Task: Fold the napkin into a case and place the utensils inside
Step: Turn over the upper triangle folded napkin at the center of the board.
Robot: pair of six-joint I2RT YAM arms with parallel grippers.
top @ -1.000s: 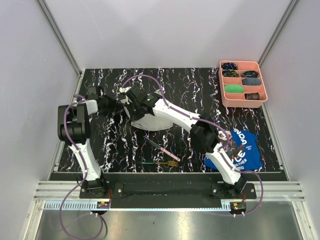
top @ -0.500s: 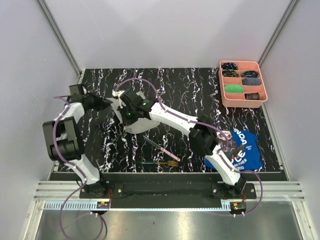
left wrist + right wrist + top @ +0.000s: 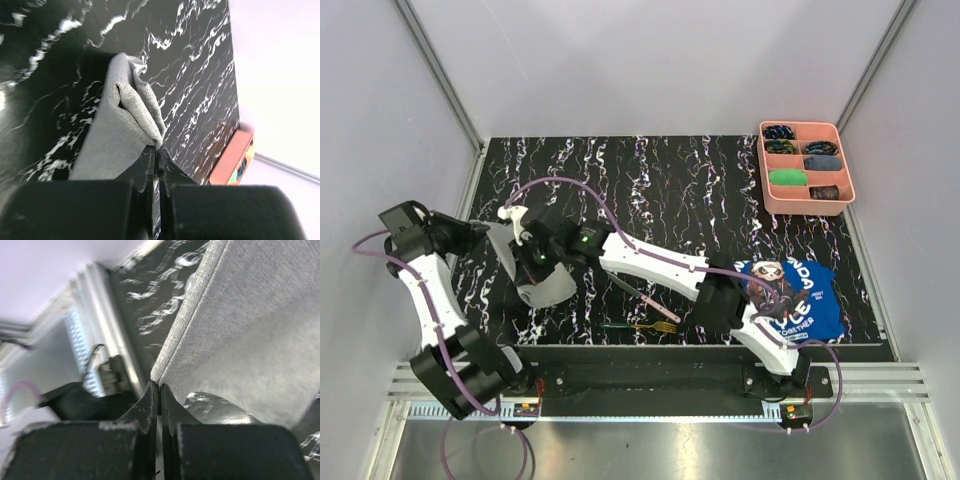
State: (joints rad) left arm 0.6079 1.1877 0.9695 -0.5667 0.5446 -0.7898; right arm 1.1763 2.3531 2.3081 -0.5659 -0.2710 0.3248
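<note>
Both arms look further left than a second ago, yes?

Yes. The napkin (image 3: pixel 548 288) lay near the middle of the desk (image 3: pixel 720 200) then; now it sits bunched at the near left, drawn over between the two arms.

What about the left fingers (image 3: pixel 142 172)?

They were partly apart a second ago. Now they are clamped on a gathered corner of the napkin, at the desk's left edge. That arm's elbow has also dropped to the near edge.

And the right fingers (image 3: pixel 145 412)?

Pressed together on a folded edge of the napkin, as they were before. They are just right of the left ones, and the long arm reaches across the near half of the desk.

Did the cutlery shift?

No. The knife (image 3: pixel 642 297) lies slanted near the middle of the near side, with the fork (image 3: pixel 642 326) just nearer, lying left to right. Both are apart from the napkin.

Anything else?

At the near right the blue cloth (image 3: pixel 800 300) is partly under the right arm. The tray (image 3: pixel 761 165) is at the far right, in the same place.
</note>
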